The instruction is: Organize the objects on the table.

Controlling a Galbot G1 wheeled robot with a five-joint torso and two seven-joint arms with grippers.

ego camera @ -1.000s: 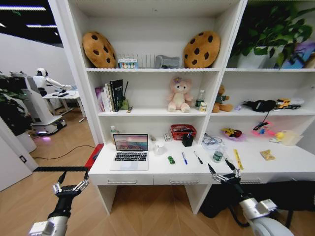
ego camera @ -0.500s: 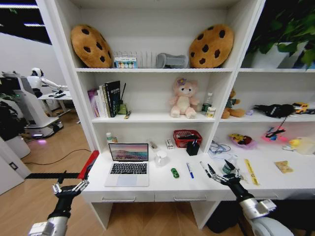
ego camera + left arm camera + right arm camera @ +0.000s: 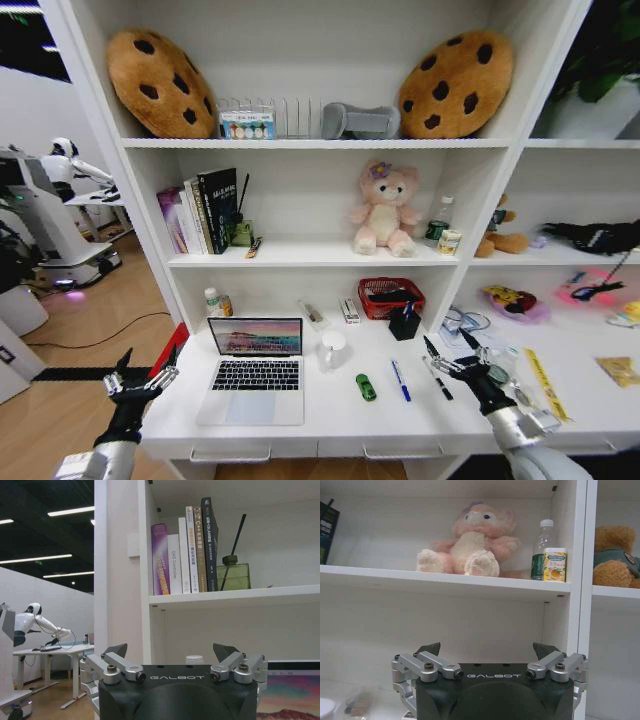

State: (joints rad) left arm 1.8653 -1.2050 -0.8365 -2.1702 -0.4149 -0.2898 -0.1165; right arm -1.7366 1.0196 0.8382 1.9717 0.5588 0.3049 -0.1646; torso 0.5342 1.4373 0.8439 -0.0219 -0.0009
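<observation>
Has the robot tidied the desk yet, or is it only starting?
Only starting. Nothing looks tidied: the open laptop, green toy car and pens lie loose on the table. Left gripper and right gripper hover open and empty near the table's front, so everything remains to do.
</observation>
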